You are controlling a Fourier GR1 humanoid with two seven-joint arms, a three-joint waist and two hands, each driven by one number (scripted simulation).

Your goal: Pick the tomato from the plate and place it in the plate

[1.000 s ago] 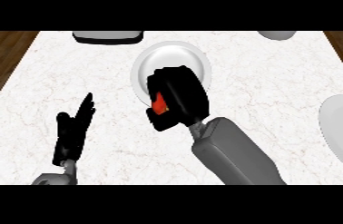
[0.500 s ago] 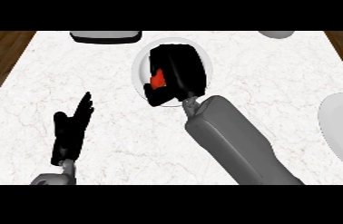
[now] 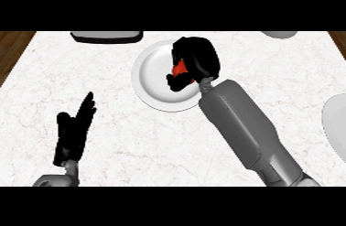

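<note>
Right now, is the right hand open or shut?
Shut on the tomato: the right hand's fingers curl around it, over the plate.

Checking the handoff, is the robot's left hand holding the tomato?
No, the left hand is open and empty; the right hand holds the tomato.

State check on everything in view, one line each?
Tomato: held in the right robot hand, above the central plate.
Right robot hand: shut on the tomato.
Left robot hand: open, resting at lower left, holding nothing.
Central plate: flat on the counter, partly covered by the right robot hand.
</note>
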